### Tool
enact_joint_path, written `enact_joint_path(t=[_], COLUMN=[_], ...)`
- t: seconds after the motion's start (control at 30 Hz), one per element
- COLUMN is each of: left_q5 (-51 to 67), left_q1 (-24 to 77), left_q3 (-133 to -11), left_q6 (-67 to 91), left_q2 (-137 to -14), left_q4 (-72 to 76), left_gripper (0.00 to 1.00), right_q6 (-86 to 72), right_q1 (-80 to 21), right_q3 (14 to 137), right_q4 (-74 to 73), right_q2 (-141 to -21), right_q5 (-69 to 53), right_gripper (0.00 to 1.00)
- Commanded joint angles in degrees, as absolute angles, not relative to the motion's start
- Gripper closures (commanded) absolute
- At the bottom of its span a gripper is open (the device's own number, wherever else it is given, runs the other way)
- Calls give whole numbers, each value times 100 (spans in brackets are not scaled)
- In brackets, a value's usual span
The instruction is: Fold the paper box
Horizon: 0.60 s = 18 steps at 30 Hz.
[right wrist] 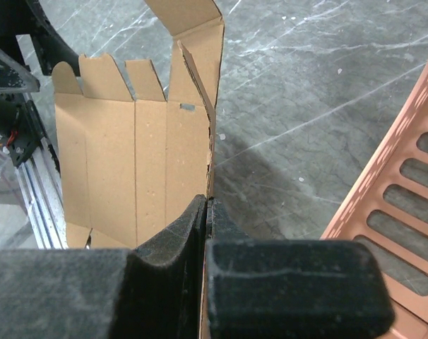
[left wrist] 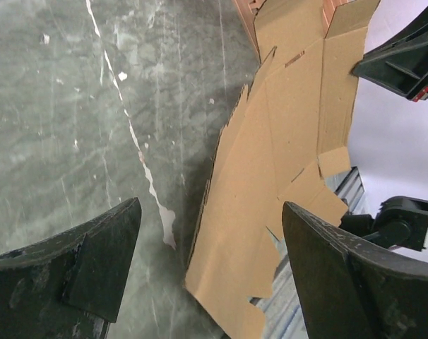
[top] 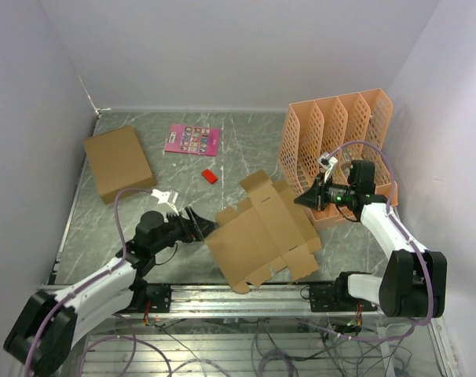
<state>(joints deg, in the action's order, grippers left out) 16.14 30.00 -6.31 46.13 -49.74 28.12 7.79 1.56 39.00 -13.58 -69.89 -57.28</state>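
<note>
The paper box (top: 263,234) is a flat brown cut-out sheet with creased panels and tab flaps, tilted up near the table's front edge. My right gripper (top: 303,199) is shut on its right edge; in the right wrist view (right wrist: 208,205) the sheet (right wrist: 129,162) is pinched between the pads. My left gripper (top: 205,227) is open around the sheet's left edge. In the left wrist view the sheet (left wrist: 270,169) lies between the spread fingers (left wrist: 101,254).
A larger plain brown box (top: 118,162) lies at the back left. A pink card (top: 192,139) and a small red piece (top: 210,176) lie behind the sheet. An orange file rack (top: 336,145) stands at the right, close behind my right gripper.
</note>
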Motion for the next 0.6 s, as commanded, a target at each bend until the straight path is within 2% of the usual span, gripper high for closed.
enact_joint_path(t=[0.0,0.2,0.37,0.57], left_q5=[1678,1754,1934,721], left_q1=[2969,2975,3155,4491], left_q3=[-602,-663,-64,-283], left_q6=[5078,5249,5835,5982], left_q2=[-4004,-3063,-3537,-4636], left_q4=[1262,71,1624,2562], left_gripper=[8,7,11,11], right_q6=[802,758,713,694], right_q1=[219,213,225,236], right_q3=[4006,3991,3960,3953], right_q4=[-1337,-1291,-1252,-1235], right_q2=[-6938,-6938,-6908,-6921], right_q5=[-5875,-5865,-5823,-5823], right_gripper=[100,100,100,100])
